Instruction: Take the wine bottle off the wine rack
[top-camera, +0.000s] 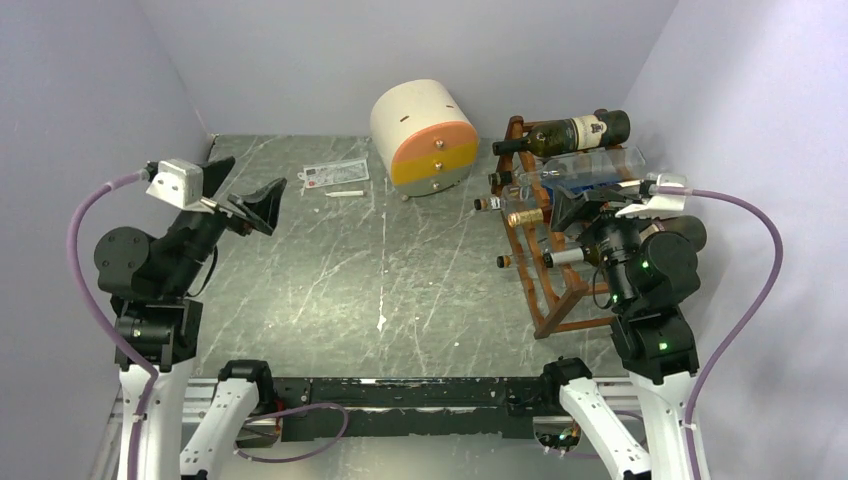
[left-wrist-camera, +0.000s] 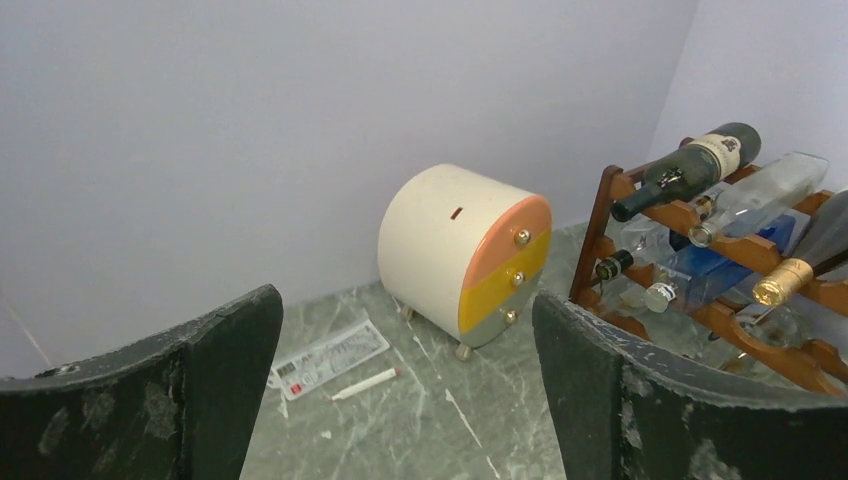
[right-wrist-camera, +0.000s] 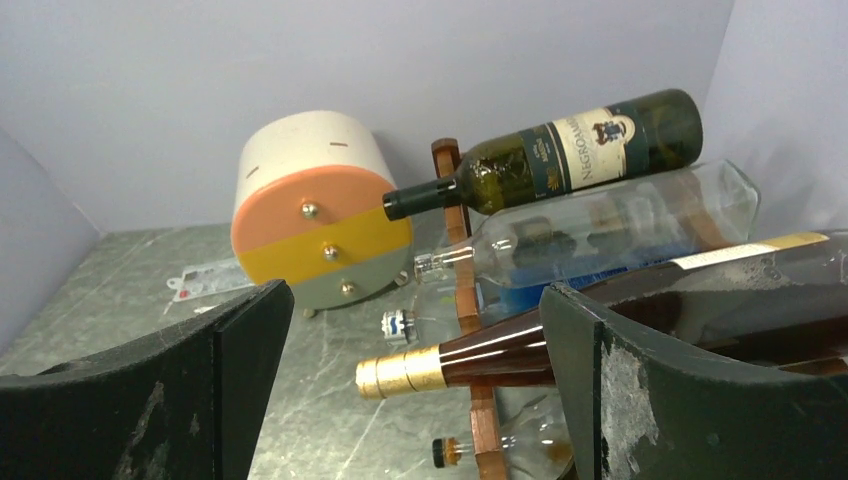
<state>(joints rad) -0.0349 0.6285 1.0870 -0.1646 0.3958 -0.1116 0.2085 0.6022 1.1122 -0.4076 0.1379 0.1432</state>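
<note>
Hovering with jaws apart, the right pincer (right-wrist-camera: 415, 300) faces the gold-capped wine bottle (right-wrist-camera: 480, 358) lying on the rack (top-camera: 543, 318). Pulling it out crooked could knock the clear bottle (right-wrist-camera: 600, 235) above or tip the rack. The left pincer (top-camera: 258, 208), also apart, waits well away.

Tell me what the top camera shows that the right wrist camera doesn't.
Only the top view shows the left arm, the right arm, the whole white stick on the table, and the whole wine rack down to its near end. Only the right wrist view makes the dark green bottle label readable: Negroamaro. Both show the drawer box, the clear bottle and the gold-capped bottle.
</note>
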